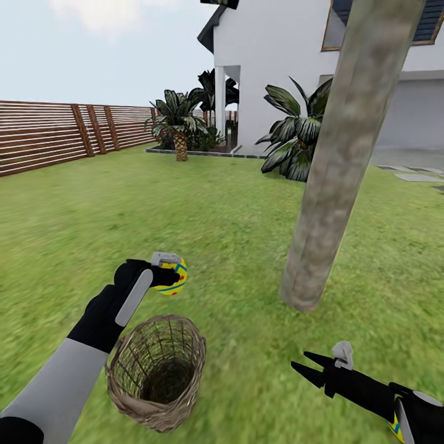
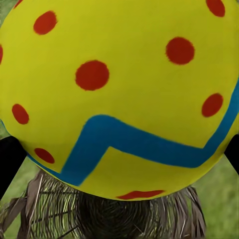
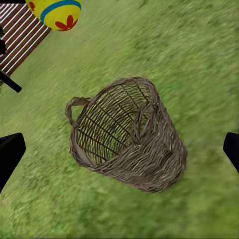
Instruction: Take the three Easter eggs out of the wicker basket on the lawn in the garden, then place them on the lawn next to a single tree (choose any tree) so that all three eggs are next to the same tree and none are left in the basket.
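Left gripper [image 1: 168, 275] is clamped on a small yellow Easter egg with blue zigzag band and red dots [image 1: 173, 277], held in the air just above and beyond the far rim of the round brown open-weave wicker basket [image 1: 157, 370], which stands on the green grass lawn [image 1: 92, 222]. In the left wrist view the egg [image 2: 119, 94] sits between the dark fingertips [image 2: 9, 159] with the basket rim below it. Judgement: the egg reads as light, rigid, smooth and rounded, so apt to slip or roll; a hold across its widest middle looks safest, and it should be set down low in the basket, not dropped. Right gripper [image 1: 313, 367] hovers at near right with its two fingers spread and nothing between them; its wrist view looks down on the basket [image 3: 127, 137], whose interior seems empty as far as the weave lets me see. A patch of yellow and blue shows at the lower right corner of the head view; I cannot tell what it is. The thick grey-brown mottled tree trunk [image 1: 345, 154] rises just right of the basket, with open grass between; nothing blocks the path. Brown slatted fence [image 1: 49, 132], short palm [image 1: 179, 123] and white house [image 1: 277, 55] stand far off.
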Controlling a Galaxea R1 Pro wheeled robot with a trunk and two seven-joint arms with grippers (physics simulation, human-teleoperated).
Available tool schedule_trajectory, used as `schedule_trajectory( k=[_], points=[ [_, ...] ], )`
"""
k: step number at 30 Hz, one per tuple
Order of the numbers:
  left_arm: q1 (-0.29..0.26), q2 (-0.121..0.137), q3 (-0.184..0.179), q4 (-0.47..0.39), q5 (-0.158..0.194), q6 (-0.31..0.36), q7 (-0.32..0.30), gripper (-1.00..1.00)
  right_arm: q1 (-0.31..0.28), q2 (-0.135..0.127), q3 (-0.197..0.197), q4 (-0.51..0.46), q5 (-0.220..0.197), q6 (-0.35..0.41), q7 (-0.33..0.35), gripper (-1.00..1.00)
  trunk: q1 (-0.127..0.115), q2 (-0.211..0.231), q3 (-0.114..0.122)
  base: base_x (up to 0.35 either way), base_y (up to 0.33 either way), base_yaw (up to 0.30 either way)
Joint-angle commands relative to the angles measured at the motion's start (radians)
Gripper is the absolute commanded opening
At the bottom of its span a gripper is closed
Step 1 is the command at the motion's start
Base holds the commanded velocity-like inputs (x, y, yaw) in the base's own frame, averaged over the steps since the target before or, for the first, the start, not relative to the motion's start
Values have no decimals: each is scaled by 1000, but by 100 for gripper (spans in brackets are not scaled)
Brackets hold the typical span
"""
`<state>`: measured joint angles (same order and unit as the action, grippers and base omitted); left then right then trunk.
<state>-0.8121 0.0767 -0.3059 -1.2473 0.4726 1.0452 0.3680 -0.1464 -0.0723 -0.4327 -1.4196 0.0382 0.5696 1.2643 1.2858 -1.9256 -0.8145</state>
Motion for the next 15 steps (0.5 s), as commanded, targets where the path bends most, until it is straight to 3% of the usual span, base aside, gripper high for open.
schedule_trajectory(
  k=[1, 15],
  points=[
    [-1, 1, -3, 0, 10, 2, 10, -100, -1, 1, -1, -1, 4, 8, 0, 100, -4, 7, 2, 0, 0, 0],
    [-1, 0, -2, 3, 10, 2, 10, -100, -1, 6, 0, 13, -5, -28, -34, 100, -58, 105, 46, 0, 0, 0]
  ],
)
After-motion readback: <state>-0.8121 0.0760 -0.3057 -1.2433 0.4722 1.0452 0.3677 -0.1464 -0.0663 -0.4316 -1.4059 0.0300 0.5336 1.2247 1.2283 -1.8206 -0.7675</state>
